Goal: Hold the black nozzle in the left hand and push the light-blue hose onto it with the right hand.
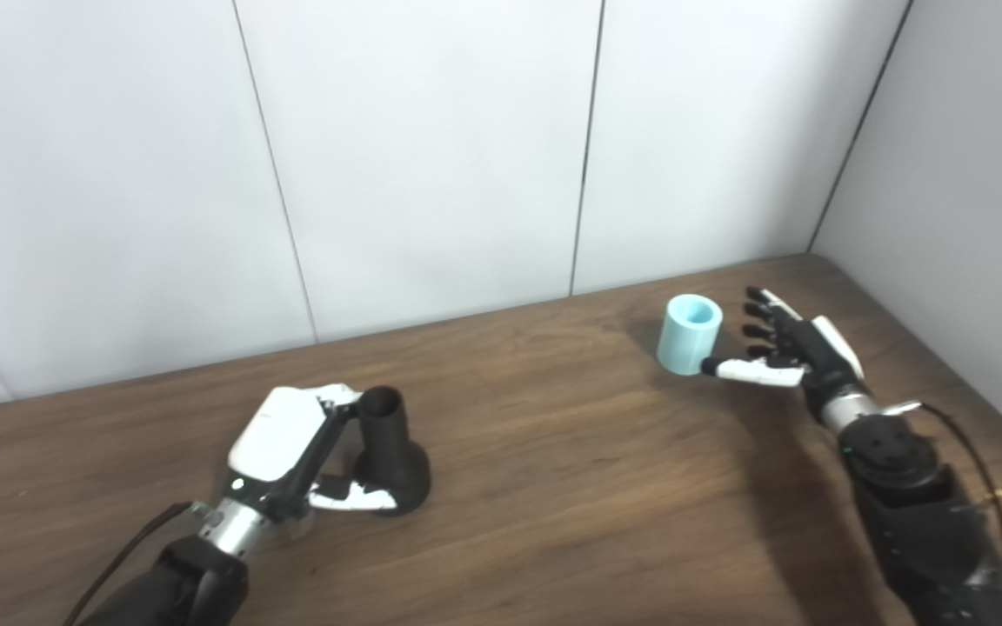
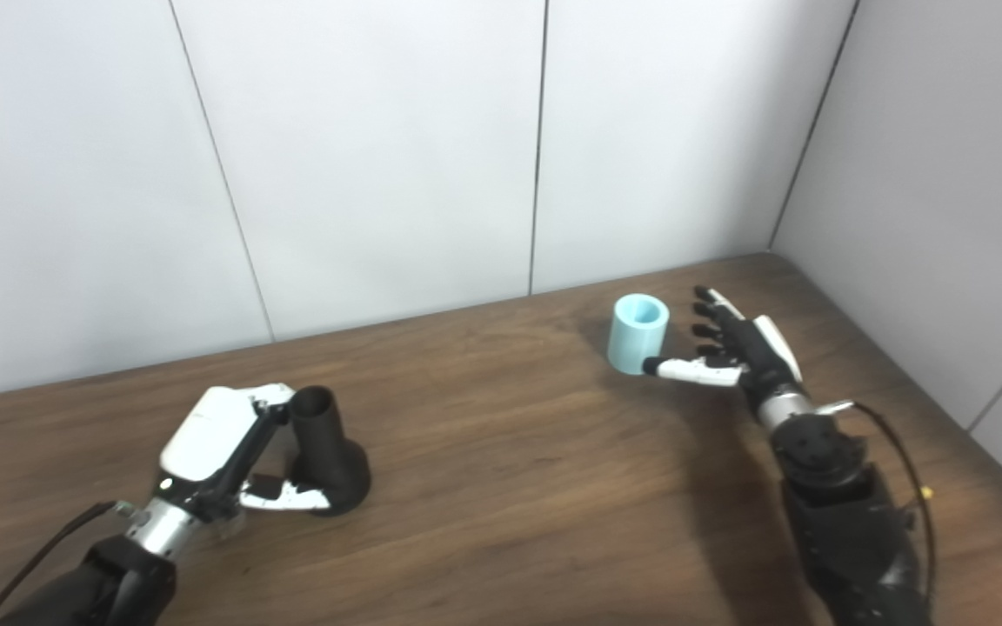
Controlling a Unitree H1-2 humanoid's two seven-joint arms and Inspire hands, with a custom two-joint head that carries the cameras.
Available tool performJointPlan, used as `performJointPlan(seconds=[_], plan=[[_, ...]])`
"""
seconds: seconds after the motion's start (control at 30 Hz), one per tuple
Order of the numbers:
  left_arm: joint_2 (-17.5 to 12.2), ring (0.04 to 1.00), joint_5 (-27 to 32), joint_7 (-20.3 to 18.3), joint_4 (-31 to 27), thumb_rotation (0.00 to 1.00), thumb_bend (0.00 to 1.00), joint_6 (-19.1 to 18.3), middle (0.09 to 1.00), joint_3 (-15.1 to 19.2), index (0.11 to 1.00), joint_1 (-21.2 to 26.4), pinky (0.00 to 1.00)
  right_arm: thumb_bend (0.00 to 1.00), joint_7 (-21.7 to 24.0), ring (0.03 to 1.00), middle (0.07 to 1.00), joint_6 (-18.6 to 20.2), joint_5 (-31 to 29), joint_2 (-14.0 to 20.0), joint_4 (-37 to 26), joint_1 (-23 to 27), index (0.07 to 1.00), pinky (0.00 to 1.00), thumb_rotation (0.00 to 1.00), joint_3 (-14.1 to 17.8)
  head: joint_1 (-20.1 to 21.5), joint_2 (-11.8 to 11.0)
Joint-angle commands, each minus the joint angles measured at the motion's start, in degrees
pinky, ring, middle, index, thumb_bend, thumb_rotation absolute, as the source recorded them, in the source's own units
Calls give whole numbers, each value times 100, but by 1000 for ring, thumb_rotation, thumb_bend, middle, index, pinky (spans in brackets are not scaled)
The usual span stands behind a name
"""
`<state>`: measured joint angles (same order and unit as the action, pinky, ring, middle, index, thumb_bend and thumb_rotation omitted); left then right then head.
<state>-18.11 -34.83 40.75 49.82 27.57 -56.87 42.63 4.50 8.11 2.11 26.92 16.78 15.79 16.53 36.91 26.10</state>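
Matte black flared plastic nozzle (image 1: 388, 452) seen upright on the brown wooden table (image 1: 553, 487), enclosed by the left hand (image 1: 292, 448), short light-blue cylindrical hose (image 2: 638, 334) touched by the thumb of the right hand (image 2: 731, 352), fingers spread apart, nothing gripped, both views alike.

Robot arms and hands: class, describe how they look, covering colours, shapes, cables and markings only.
The left hand has a white, rounded back shell, black linkages, a white thumb with a black tip, and a small green light near its silver wrist collar. The right hand has black fingers, a white thumb and a white back plate. Both forearms are bulky and black. A thin black cable runs alongside each arm; the right one carries a small yellow tag.
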Motion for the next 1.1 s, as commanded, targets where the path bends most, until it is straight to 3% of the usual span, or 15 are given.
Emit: performJointPlan(seconds=[0.0, 0.13, 0.3, 0.53, 0.9, 1.07], plan=[[-156, 594, -307, -233, 665, 0, 526, -65, 468, -446, 490, -952, 478, 888, -28, 904, 935, -590, -115, 200, -20, 387, 933, 837, 230, 5, 7, 5], [-181, 587, -261, -271, 579, 0, 527, -65, 468, -440, 488, -973, 468, 853, -10, 924, 957, -502, -174, 153, 85, 429, 955, 853, 210, -65, -10, 10], [-235, 588, -191, -448, 405, 0, 526, -65, 470, -359, 488, -1019, 475, 882, -5, 905, 973, -417, -278, 44, 195, 485, 982, 840, 201, -128, -20, 20], [-267, 584, -278, -475, 291, 0, 526, -65, 483, -300, 483, -1057, 492, 916, -157, 877, 953, -538, -17, -9, 453, 584, 973, 831, 262, -376, -83, 54], [-348, 577, -375, -465, 40, 0, 526, -66, 445, -238, 495, -1117, 492, 882, -173, 871, 965, -619, -136, -178, 769, 849, 947, 831, 186, -502, -178, 104], [-379, 569, -372, -500, -44, 0, 526, -66, 440, -224, 495, -1147, 483, 891, -193, 870, 953, -511, -26, -189, 903, 967, 961, 844, 197, -644, -231, 142]])
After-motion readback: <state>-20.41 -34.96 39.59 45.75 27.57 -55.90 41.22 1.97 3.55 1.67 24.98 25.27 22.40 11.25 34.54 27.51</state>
